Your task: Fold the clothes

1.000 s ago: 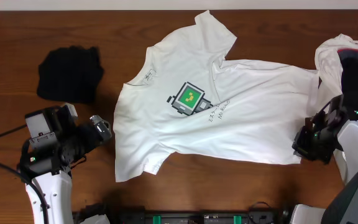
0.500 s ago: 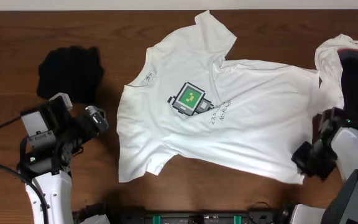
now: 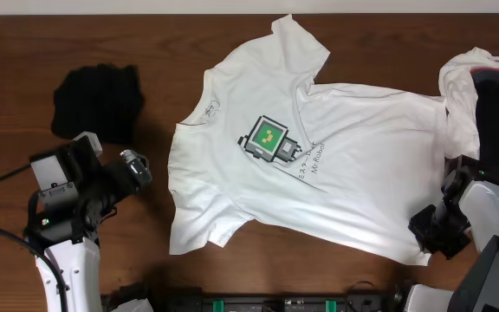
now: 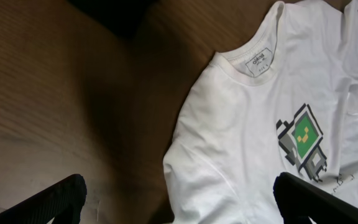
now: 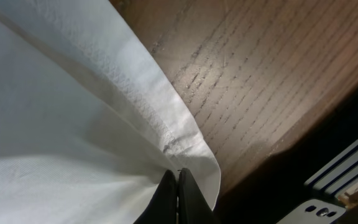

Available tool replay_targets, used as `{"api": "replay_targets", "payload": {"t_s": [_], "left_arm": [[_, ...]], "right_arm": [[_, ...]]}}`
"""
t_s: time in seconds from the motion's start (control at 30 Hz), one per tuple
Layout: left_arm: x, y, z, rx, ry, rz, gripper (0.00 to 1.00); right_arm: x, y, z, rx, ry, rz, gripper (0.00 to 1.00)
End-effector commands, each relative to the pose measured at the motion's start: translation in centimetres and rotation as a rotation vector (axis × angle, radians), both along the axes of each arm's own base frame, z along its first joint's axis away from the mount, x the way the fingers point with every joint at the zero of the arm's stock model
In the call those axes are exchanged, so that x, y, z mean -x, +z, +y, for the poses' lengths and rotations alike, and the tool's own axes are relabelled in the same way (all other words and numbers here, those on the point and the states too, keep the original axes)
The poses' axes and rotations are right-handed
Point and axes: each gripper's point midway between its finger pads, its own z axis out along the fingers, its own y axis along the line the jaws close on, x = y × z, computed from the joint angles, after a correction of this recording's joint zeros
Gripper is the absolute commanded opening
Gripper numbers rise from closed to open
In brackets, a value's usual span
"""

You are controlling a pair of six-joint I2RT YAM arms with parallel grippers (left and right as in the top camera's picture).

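The right gripper (image 3: 429,232), pinched shut on the hem corner of the white T-shirt (image 3: 319,165) spread across the table's (image 3: 24,35) middle, should draw low and evenly so creases flatten, while the left gripper (image 3: 133,166), fingers apart, could pin the near sleeve.

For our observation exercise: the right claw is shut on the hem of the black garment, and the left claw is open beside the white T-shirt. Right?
No. The right wrist view shows the right claw shut on the hem of the white T-shirt, not of the black garment. The left claw is open beside the T-shirt.
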Motion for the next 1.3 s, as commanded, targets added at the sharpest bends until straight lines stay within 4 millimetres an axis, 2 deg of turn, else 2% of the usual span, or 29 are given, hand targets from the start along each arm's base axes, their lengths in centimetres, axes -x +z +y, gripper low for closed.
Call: {"api": "replay_targets", "payload": {"t_s": [0.0,0.13,0.37,0.6,0.7,0.8,0.83,0.97,1.1,1.13,1.27], "left_arm": [[-0.2,0.4,-0.1,-0.002,-0.014,-0.010,0.98],[-0.2,0.5,-0.4,0.011,-0.024,-0.014,0.98],[-0.2,0.6,-0.9,0.034,-0.040,-0.018,0.98],[-0.2,0.7,-1.2,0.047,-0.049,-0.021,0.98],[-0.7,1.4,-2.3,0.092,-0.094,-0.063,0.98],[-1.5,2.5,-4.1,0.120,-0.172,-0.119,0.98],[-1.6,2.8,-4.7,0.118,-0.197,-0.128,0.98],[-2.4,5.0,-7.8,0.091,-0.333,-0.171,0.98],[-3.9,6.9,-9.3,0.002,-0.378,-0.125,0.98],[-4.4,7.2,-9.6,-0.023,-0.385,-0.101,0.98],[-6.8,7.9,-11.5,-0.103,-0.465,-0.009,0.98]], "right_arm": [[0.4,0.1,-0.6,0.041,-0.039,0.008,0.01],[0.0,0.5,-0.5,0.030,-0.046,-0.003,0.01],[-0.7,2.4,-1.1,0.048,-0.041,0.006,0.08],[-1.3,2.6,-0.8,0.023,-0.049,-0.017,0.15],[-3.5,3.5,-0.1,-0.061,0.027,-0.095,0.15],[-6.9,5.5,1.0,-0.188,0.209,-0.228,0.20],[-8.2,6.5,1.2,-0.219,0.271,-0.280,0.22],[-11.9,10.0,1.5,-0.254,0.375,-0.432,0.50],[-14.0,12.1,1.1,-0.231,0.391,-0.517,0.86],[-14.4,12.2,1.0,-0.220,0.395,-0.533,0.99],[-14.8,12.2,0.8,-0.211,0.387,-0.545,0.99]]}}
